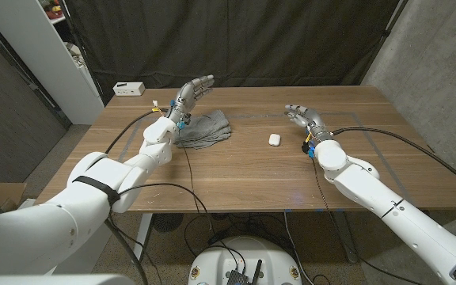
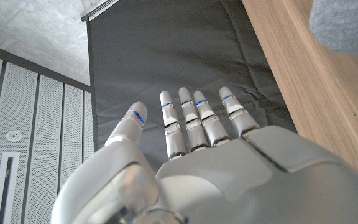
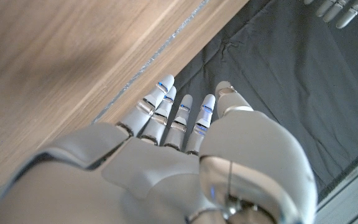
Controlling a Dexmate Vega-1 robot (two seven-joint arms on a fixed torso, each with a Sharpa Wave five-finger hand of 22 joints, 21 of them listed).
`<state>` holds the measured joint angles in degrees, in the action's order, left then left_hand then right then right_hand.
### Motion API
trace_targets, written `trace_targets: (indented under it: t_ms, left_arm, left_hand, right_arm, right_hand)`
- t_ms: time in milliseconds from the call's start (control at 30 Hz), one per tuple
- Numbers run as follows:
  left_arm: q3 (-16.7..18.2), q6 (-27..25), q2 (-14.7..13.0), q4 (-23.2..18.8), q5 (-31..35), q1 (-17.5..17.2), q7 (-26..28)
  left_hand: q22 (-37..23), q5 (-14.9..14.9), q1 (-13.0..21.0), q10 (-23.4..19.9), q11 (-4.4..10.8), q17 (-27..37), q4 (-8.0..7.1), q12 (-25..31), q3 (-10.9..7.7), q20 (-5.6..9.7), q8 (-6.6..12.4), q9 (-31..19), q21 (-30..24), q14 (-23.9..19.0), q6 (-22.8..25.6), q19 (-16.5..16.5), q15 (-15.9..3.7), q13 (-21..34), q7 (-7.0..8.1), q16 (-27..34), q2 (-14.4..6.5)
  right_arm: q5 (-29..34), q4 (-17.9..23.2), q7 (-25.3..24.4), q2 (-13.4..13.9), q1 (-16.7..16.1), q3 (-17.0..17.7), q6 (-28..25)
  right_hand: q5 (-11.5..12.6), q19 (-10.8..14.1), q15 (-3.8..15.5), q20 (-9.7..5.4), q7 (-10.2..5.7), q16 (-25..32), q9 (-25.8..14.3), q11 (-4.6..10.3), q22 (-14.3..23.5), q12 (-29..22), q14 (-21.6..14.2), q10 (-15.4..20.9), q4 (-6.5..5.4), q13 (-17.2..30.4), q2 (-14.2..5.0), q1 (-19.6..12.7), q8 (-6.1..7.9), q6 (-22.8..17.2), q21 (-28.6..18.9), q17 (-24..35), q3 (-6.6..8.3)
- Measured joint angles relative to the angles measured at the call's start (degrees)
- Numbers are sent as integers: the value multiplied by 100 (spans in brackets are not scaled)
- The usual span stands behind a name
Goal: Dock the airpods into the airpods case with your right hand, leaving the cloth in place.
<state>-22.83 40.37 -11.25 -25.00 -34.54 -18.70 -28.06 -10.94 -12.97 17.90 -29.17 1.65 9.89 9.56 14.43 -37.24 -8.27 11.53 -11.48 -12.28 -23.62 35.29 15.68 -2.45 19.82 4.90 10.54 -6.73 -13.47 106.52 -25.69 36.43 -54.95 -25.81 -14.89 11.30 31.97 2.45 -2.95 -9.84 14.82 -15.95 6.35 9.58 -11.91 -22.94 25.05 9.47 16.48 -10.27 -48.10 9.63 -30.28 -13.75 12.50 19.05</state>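
The white airpods case (image 1: 274, 139) sits on the wooden table (image 1: 236, 178) between the grey cloth (image 1: 204, 129) and the right hand (image 1: 303, 117) (apart from both). Both hands hold nothing, fingers extended; the left hand (image 1: 190, 95) hovers beside the cloth

Both arms (image 1: 117, 178) are glossy white rounded shells; a black band rings the left one near the elbow. The left hand (image 1: 190, 95) and right hand (image 1: 304, 117) are silver-grey metal with segmented fingers (image 2: 194, 124), pale tips and blue marks. Black cables (image 1: 386, 136) run along each forearm, with blue and yellow connectors at the wrists.
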Motion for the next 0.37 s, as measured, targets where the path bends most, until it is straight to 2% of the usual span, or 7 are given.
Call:
trace_targets:
  t_ms: [133,367]
  left_arm:
    - [7,13,-34,-94,-44,-64,-31]
    - [13,5,-93,-296,-117,-163,-50]
  left_hand:
    - [0,0,0,0,0,0,0,0,0,0,0,0,0,0,0,0,0,0,0,0,0]
    - [0,0,22,0,0,0,0,0,0,0,0,0,0,0,0,0,0,28,0,0,-23]
  right_arm:
    - [-44,-103,12,-66,-5,54,304]
    - [-128,-186,-9,-158,-31,137,553]
  right_hand:
    - [45,-1,1,-1,15,-42,53,41,0,33,62,-41,7,-44,-6,-53,-10,216,38,-27,41]
    - [45,-1,0,-1,1,-42,79,42,0,33,62,-42,-16,-78,-52,-99,-10,263,83,-28,64]
